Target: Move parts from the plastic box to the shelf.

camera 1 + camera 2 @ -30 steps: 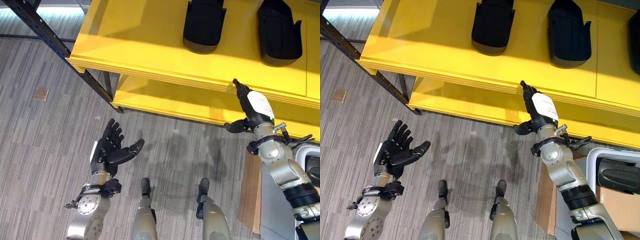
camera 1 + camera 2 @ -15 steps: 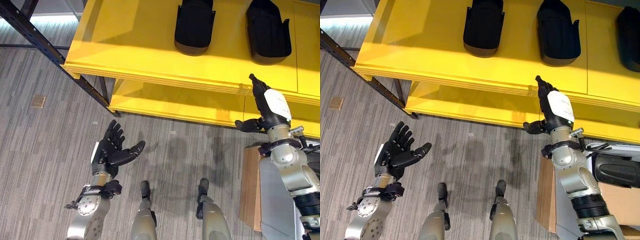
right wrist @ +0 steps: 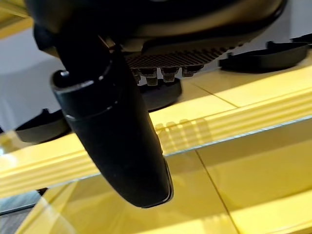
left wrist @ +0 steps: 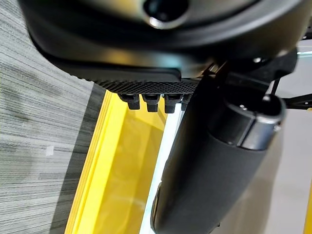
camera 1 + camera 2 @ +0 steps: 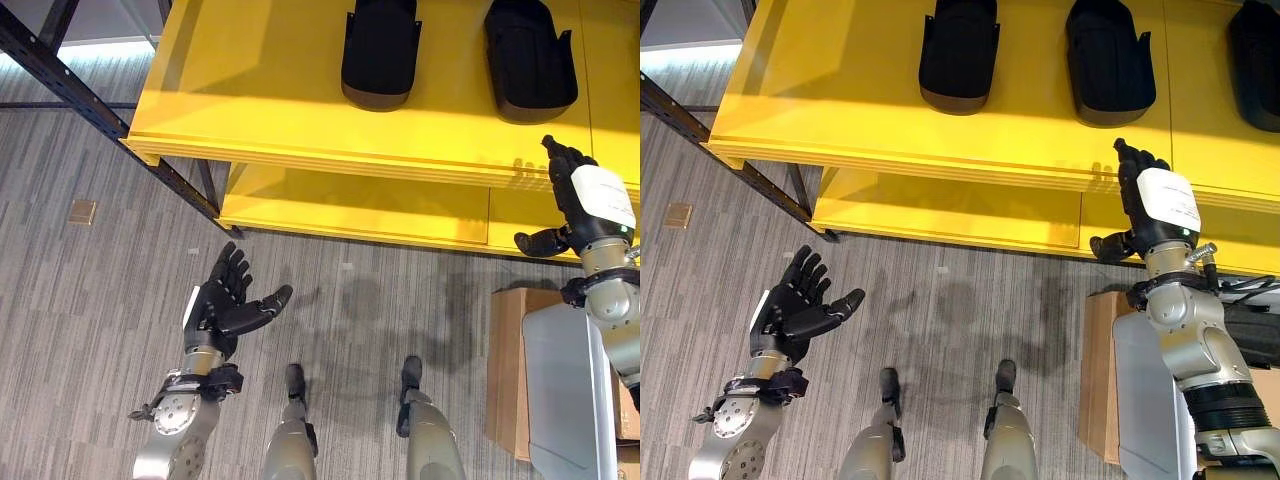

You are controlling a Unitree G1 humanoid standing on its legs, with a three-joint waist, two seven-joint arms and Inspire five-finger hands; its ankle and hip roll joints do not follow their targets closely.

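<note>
Just past our right hand's (image 5: 1162, 208) straight, empty fingers (image 5: 1130, 165), black parts (image 5: 958, 50) already lie on the shelf (image 5: 890, 130), our left hand (image 5: 220, 305) open too; they look stiff, light, best gripped across the sides.

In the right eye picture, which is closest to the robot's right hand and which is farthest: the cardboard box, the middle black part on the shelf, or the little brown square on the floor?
From the right hand:
1. Middle black part, on the yellow shelf just beyond the hand.
2. Cardboard box, on the floor below the hand. It and the black part are nearly equal.
3. Brown square, far left on the floor.
</note>
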